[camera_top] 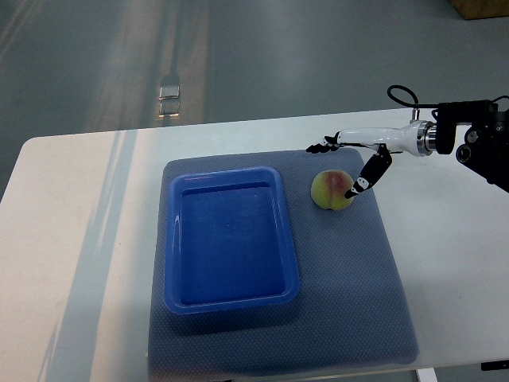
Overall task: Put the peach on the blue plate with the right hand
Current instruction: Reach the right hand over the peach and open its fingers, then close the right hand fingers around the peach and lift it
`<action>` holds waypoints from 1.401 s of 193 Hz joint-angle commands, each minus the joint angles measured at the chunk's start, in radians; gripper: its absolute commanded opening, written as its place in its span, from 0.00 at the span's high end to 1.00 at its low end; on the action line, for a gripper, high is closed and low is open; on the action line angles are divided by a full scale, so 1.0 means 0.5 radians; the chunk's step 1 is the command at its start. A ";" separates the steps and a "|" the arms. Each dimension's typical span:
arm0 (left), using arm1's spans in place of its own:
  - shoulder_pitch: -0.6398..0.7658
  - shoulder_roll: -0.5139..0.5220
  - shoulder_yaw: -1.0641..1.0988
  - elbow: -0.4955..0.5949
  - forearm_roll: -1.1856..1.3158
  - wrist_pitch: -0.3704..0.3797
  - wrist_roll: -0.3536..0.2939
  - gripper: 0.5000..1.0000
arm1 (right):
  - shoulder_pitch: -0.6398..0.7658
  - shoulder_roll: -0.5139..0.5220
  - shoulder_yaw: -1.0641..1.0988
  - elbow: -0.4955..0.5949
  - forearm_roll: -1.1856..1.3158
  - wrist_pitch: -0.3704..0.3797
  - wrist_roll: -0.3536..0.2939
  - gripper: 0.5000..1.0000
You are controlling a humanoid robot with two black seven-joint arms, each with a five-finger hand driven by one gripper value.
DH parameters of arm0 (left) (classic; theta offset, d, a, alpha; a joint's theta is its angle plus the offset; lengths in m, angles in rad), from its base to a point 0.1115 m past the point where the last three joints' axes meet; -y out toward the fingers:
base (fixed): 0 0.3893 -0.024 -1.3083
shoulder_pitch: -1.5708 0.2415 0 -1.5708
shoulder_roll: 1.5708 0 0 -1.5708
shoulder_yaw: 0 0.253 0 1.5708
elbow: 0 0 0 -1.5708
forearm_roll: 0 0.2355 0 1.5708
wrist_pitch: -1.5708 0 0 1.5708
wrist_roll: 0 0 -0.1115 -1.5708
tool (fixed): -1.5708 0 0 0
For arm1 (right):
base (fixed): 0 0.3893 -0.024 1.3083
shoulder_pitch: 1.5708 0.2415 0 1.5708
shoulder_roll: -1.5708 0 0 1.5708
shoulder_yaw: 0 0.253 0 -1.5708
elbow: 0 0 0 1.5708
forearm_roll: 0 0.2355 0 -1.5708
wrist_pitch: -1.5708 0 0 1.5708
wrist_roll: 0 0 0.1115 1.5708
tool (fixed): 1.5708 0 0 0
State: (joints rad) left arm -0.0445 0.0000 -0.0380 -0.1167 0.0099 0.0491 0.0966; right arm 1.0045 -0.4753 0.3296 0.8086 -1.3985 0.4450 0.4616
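The peach [332,190] sits on the grey mat [350,302], just off the right rim of the blue plate [231,239], near the plate's far right corner and not yet in it. The right hand [350,163] reaches in from the right edge on a white forearm, and it is the only hand in sight; the left arm does not show at all. Its fingers are spread and grasp nothing: one dark finger [322,146] stretches out above and beyond the peach, while another finger [367,177] angles down so that its tip lies at the peach's right side, touching it or very nearly so. So the peach lies below and slightly left of the hand, between the hand and the plate, and the plate's long axis runs away from the robot, front to back. To my eye the grasp is still to be made, after which a short carry leftward over the rim would do. The mat lies on a white table [79,239].
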 commanded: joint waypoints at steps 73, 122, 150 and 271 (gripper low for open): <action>0.000 0.000 0.002 0.000 -0.001 0.000 0.000 0.00 | 0.016 0.055 -0.263 -0.105 -0.081 -0.252 -0.009 0.13; 0.000 0.000 -0.001 0.000 -0.001 0.000 0.000 0.00 | 0.022 0.141 -0.328 -0.191 -0.090 -0.307 -0.012 0.14; -0.003 0.000 0.002 0.000 -0.001 0.003 0.000 0.00 | 0.022 0.162 -0.340 -0.197 -0.102 -0.307 -0.012 0.18; -0.003 0.000 0.002 0.000 -0.001 0.000 0.000 0.00 | 0.166 0.196 -0.355 -0.231 -0.114 -0.332 -0.012 0.66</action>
State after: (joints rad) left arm -0.0461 0.0000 -0.0372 -0.1165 0.0091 0.0495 0.0966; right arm 1.0479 -0.3861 0.1467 0.6934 -1.4663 0.2777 0.4524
